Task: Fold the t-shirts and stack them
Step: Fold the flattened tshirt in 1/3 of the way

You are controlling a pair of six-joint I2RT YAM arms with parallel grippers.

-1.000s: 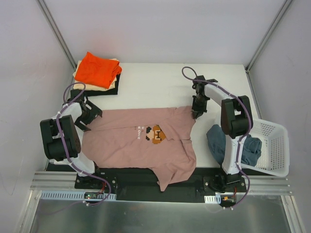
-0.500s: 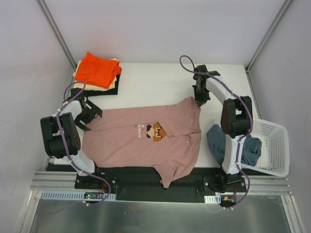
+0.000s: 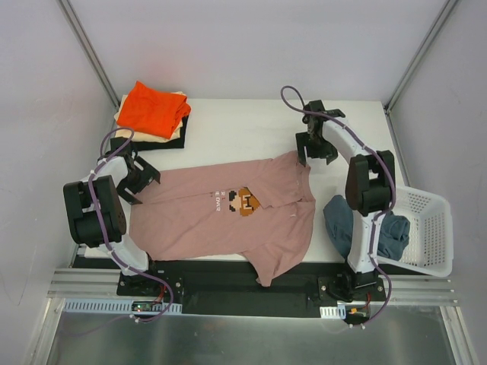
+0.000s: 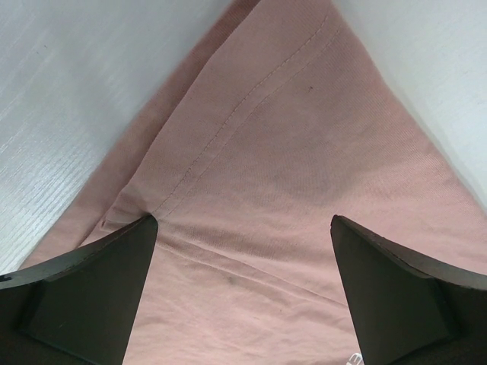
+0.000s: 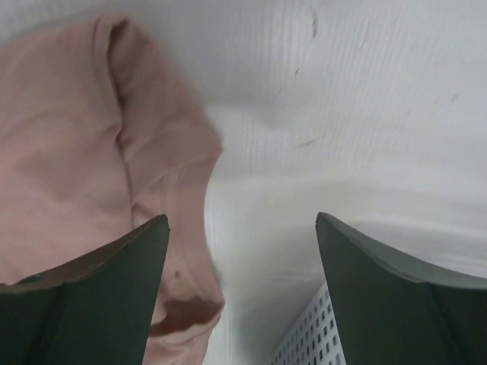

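The dusty pink t-shirt (image 3: 205,220) lies spread across the middle of the table, its pixel-art print (image 3: 245,201) facing up. My left gripper (image 3: 146,185) stands open over the shirt's left end; the left wrist view shows its open gripper (image 4: 243,251) astride a seam of the pink cloth (image 4: 289,144), holding nothing. My right gripper (image 3: 316,156) is open at the shirt's far right corner. In the right wrist view that gripper (image 5: 242,243) is open over bare table, with the pink shirt's corner (image 5: 76,152) lying free by the left finger.
A folded stack, with an orange t-shirt (image 3: 152,108) on top of cream and black ones, sits at the back left. A white mesh basket (image 3: 428,228) stands at the right edge, and a slate blue t-shirt (image 3: 344,215) spills from it toward the right arm.
The right gripper pulled the shirt's right corner toward the back of the table, then opened and let it go. The left gripper stayed open and still.
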